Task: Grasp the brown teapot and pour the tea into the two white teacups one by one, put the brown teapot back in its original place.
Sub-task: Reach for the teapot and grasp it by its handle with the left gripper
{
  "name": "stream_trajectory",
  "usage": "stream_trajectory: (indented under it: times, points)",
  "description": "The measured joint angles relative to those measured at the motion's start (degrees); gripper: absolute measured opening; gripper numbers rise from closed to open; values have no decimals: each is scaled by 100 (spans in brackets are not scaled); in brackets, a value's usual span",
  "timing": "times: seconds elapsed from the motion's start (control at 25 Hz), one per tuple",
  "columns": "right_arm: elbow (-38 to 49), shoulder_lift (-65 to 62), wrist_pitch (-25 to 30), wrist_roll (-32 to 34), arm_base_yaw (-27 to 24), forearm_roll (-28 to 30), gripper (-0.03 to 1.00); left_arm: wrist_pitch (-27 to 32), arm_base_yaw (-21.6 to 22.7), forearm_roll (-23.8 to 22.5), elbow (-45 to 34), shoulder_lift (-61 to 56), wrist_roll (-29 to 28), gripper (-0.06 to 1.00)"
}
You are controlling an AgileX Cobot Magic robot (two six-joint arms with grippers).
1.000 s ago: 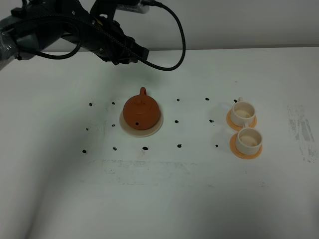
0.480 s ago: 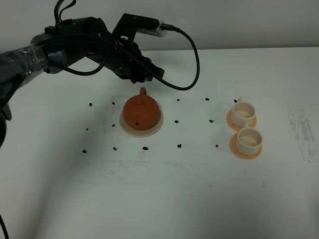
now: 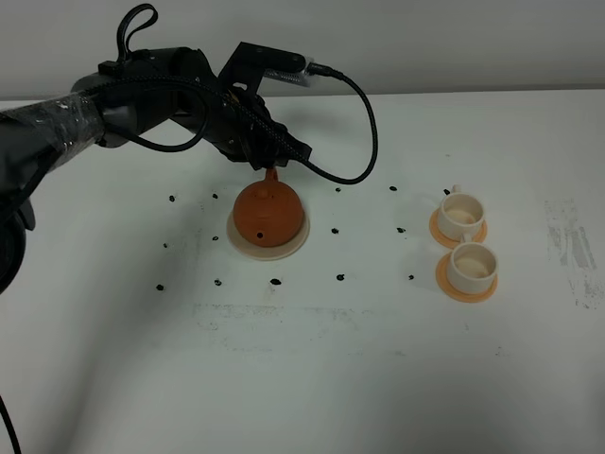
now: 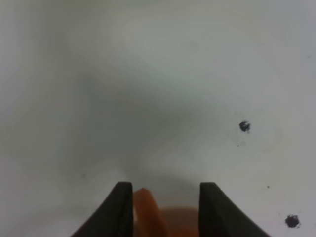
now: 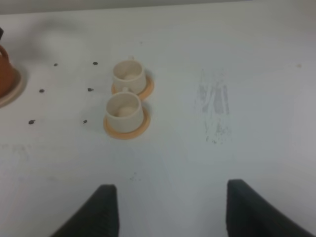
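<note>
The brown teapot (image 3: 267, 212) sits on its cream saucer (image 3: 296, 242), the original place, left of the table's middle. My left gripper (image 3: 274, 163) hangs right over the teapot's loop handle. In the left wrist view the left gripper (image 4: 166, 207) is open with the orange handle (image 4: 146, 212) between the fingers, close to one finger and apart from the other. The two white teacups (image 3: 460, 214) (image 3: 472, 266) stand on orange coasters at the right. The right wrist view shows them too (image 5: 128, 75) (image 5: 123, 109). There my right gripper (image 5: 170, 212) is wide open and holds nothing.
Small black dots (image 3: 339, 278) are scattered on the white table around the saucer. A black cable (image 3: 364, 142) loops from the left arm above the teapot. Grey scuff marks (image 3: 567, 246) lie near the table's right edge. The teapot's edge (image 5: 4, 71) shows in the right wrist view.
The left arm has swung in from the back left and come down, bringing its gripper over the teapot's handle. Teapot and cups have not moved.
</note>
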State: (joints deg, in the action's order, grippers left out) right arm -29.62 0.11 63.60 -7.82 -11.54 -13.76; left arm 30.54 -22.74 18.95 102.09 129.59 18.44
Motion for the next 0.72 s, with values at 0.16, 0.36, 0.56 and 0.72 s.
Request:
stream_trajectory:
  times: [0.16, 0.36, 0.56, 0.72]
  points:
    - [0, 0, 0, 0, 0, 0, 47, 49, 19, -112, 0, 0, -31, 31]
    - [0, 0, 0, 0, 0, 0, 47, -26, 26, -145, 4, 156, -33, 31]
    - [0, 0, 0, 0, 0, 0, 47, -126, 26, -141, 4, 297, -39, 31]
    - [0, 0, 0, 0, 0, 0, 47, -194, 26, -141, 4, 297, -15, 31]
